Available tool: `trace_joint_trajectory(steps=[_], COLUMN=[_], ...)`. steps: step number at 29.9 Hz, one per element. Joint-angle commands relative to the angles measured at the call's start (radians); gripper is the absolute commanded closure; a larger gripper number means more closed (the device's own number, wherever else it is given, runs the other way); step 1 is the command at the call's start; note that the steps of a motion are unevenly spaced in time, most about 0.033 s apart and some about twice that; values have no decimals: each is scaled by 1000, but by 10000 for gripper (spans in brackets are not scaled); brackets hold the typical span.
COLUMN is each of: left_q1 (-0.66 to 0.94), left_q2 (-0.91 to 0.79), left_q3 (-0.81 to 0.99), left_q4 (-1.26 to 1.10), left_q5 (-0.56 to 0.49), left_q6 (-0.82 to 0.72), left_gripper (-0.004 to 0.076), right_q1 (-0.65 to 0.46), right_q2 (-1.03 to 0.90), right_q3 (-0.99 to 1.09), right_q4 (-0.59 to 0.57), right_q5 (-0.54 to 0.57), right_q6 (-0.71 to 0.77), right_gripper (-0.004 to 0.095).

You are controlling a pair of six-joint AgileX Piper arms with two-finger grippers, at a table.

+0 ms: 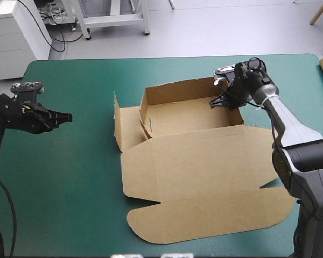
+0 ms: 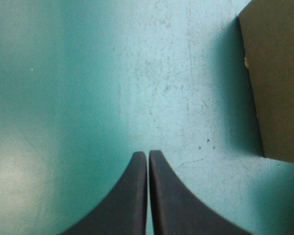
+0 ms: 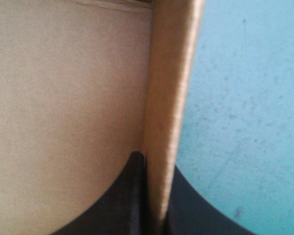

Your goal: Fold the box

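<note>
The box [image 1: 194, 177] lies at the middle of the counter [image 1: 70, 177], on its teal-green cover. It is partly raised. The far wall stands upright, and so does the short wall on the robot's right. On the left, a side flap stands on edge, with a smaller tab leaning just inside it. The wide lid panel lies flat and reaches toward the near edge, its two cut tabs spread out at the corners.

The right hand [image 1: 215, 102] is at the box's far right corner, reaching down over the right wall. In the right wrist view the wall's brown edge runs straight up between the two black fingers [image 3: 130, 200]. One finger is inside the tray against the inner face and the other is outside over the cover, so the hand is pinching the wall.

The left hand [image 1: 68, 116] hovers over bare cover near the counter's left edge, well apart from the box. Its fingers [image 2: 134, 196] are pressed together into one point with nothing between them. In the left wrist view a piece of brown board shows ahead of this hand and off to one side. It is probably the standing left flap, though the view is too close to be sure.
</note>
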Motion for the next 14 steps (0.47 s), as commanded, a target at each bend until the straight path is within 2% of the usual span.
trace_joint_trajectory(steps=[1,6,8,10,14], left_q1=[3,3,3,3,3], left_q2=[-32,-28,-23,-11,9], left_q3=[-23,-23,-23,-23,-23], left_q4=[-18,-14,-18,-21,-69], left_q5=[-32,-32,-12,7,25], left_q6=[-2,-2,-2,-2,-2], left_gripper=[731,724,680,595,321], right_q1=[-4,-47,-73,-103,-153], right_q2=[-65,-135,-172,-212,-308], right_q3=[-40,-49,-49,-49,-49], right_q4=[32,188,224,258,315], right_q5=[40,40,40,40,40], right_q6=[-18,-26,-27,-30,-47], right_gripper=[929,929,929,929,930])
